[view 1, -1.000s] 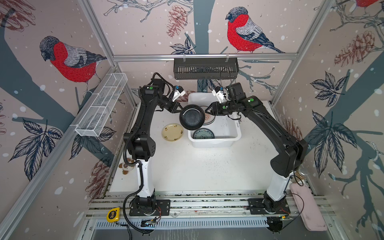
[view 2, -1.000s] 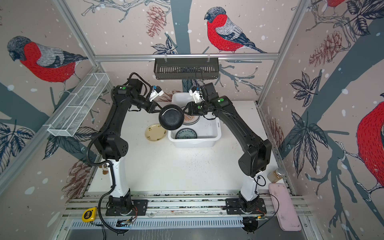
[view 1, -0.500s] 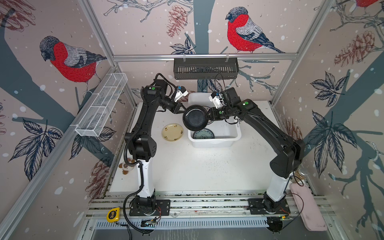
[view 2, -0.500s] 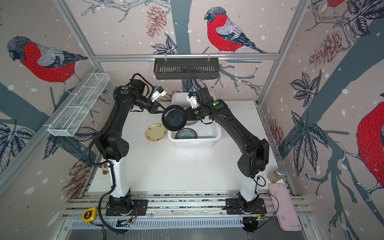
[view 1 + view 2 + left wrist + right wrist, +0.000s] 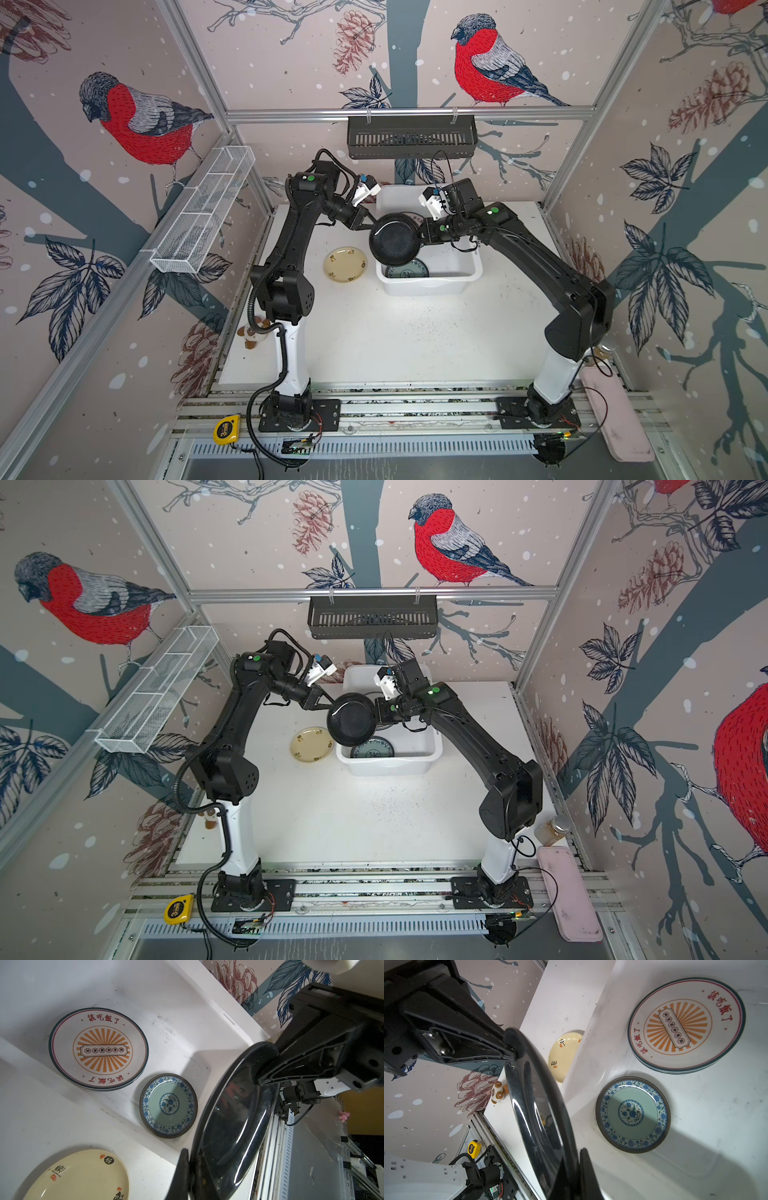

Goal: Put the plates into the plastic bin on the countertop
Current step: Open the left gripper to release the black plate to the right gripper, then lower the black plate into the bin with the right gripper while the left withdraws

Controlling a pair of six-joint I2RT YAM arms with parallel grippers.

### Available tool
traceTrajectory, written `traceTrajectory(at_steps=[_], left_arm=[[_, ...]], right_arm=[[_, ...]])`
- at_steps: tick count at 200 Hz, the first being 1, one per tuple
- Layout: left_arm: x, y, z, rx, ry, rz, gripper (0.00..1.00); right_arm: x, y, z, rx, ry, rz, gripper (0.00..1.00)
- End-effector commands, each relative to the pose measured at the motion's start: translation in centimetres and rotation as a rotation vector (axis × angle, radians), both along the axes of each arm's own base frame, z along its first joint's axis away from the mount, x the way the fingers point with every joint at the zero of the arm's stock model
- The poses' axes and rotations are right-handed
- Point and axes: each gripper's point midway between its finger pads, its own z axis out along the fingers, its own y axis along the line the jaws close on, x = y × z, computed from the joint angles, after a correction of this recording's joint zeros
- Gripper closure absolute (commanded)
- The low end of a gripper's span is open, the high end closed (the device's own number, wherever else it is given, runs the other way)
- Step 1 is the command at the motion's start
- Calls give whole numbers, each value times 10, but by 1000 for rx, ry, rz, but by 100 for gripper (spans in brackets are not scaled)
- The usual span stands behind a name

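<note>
A black plate [image 5: 392, 244] [image 5: 351, 720] hangs tilted over the left edge of the white plastic bin [image 5: 428, 286] [image 5: 388, 766]. My left gripper [image 5: 371, 225] [image 5: 193, 1167] is shut on its left rim. My right gripper [image 5: 420, 239] [image 5: 577, 1159] is shut on the opposite rim. Inside the bin lie a stack of sunburst plates [image 5: 99, 1049] [image 5: 685, 1024] and a teal patterned plate [image 5: 168, 1105] [image 5: 632, 1114]. A pale yellow plate [image 5: 345, 264] [image 5: 79, 1176] rests on the countertop [image 5: 415, 340] just left of the bin.
A black slotted rack [image 5: 411, 136] hangs on the back wall above the bin. A white wire-mesh basket [image 5: 203, 212] is mounted on the left wall. A small toy [image 5: 253, 332] sits at the left table edge, a tape measure [image 5: 226, 430] on the front rail, and a pink pad [image 5: 615, 415] at the front right.
My right gripper has moved down to the black plate and shut on its rim. The left gripper has carried the plate a little to the right, toward the bin.
</note>
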Motion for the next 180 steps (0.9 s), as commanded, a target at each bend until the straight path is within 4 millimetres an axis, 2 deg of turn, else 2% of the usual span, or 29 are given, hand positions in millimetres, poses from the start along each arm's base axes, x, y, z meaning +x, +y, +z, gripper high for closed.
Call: traceTrajectory(at_steps=[1,23,46,63,78,94,118,149,180], left_arm=[[-13,-6,7,-36,43,-16,97],[-15,-9,6,-35,46,-20,77],[-13,-7,8,-26,32,-14,50],[-10,-3,10,-7,11,-2,41],[-5,3,13,2,-8,18,35],[4,15,15,18,-33,56,34],[26,40,23,68,-116,136,33],[52,73,42,166,-307,253,31],[59,81,67,161,-449,331,28]], right_arm=[[4,0,7,27,-20,-13,97],[5,0,9,42,-20,-14,98],[8,-3,11,50,-19,-23,98],[13,-10,11,48,-16,-39,98],[18,-17,11,48,-12,-52,98],[24,-28,10,42,-7,-72,98],[39,-48,-3,5,6,-110,98],[57,-74,-23,-45,35,-153,98],[65,-82,-42,-102,57,-165,98]])
